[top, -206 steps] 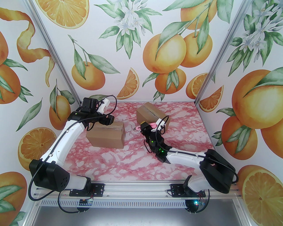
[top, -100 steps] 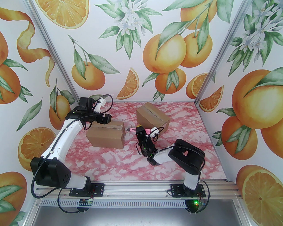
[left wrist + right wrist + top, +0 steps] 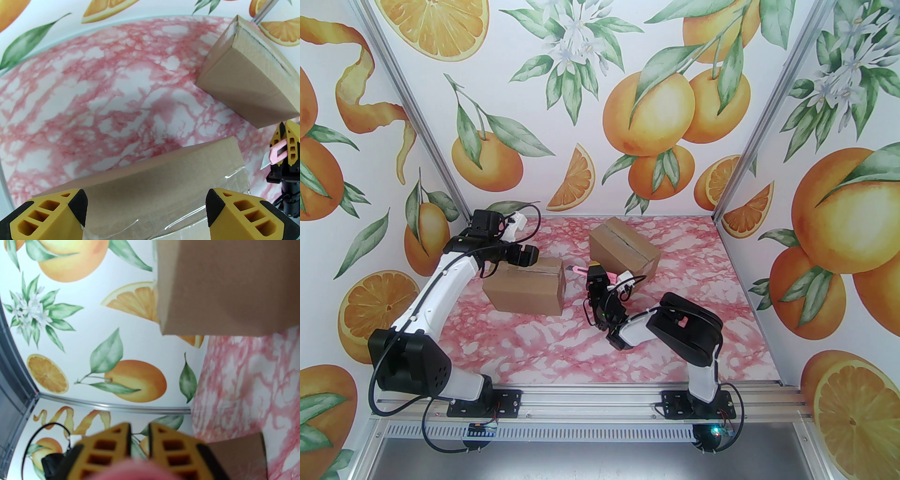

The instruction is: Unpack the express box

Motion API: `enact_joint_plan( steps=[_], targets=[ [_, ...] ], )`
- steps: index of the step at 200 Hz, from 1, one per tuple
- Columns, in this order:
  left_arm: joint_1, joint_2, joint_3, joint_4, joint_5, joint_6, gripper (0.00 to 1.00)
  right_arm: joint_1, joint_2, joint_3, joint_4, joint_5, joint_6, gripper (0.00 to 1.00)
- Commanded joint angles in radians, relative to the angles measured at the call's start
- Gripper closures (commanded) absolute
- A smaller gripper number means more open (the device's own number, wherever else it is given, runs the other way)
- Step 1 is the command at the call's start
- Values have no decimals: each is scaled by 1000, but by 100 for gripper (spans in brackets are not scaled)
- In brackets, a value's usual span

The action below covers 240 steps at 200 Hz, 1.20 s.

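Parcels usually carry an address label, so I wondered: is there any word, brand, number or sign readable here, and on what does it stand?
No text can be read anywhere.
Nearer brown cardboard box: plain faces and clear tape, no label.
Farther brown cardboard box: plain, no label.
Pink utility knife in the right hand: no brand visible.
Fruit-printed walls: pictures, no lettering.

Bright, even light; soft shadows; blurred, edge-warped wrist views
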Motion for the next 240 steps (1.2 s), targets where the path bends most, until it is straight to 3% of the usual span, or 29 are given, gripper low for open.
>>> enact_joint_plan(
  steps=[1,63,105,129,158,207,240],
  targets=[
    [3,-33,-32,-19,12,1,13,7,21,31,54,-10,26,100],
    [-6,-125,-81,-41,42,207,11,9,40,62,54,-22,-18,100],
    [-74,-184,-92,-34,-19,390,10,9,51,72,54,-12,-54,100],
    [-157,-311,-203,51,-22,578,0,9,62,75,54,1,-53,100],
    [-169,-472,-326,166,46,713,0,10,73,84,53,5,-59,100],
    [-189,-456,-305,54,128,832,0,9,94,100,53,17,-55,100],
    [-229,-414,-315,5,81,907,0,10,99,106,54,20,-52,100]
  ],
)
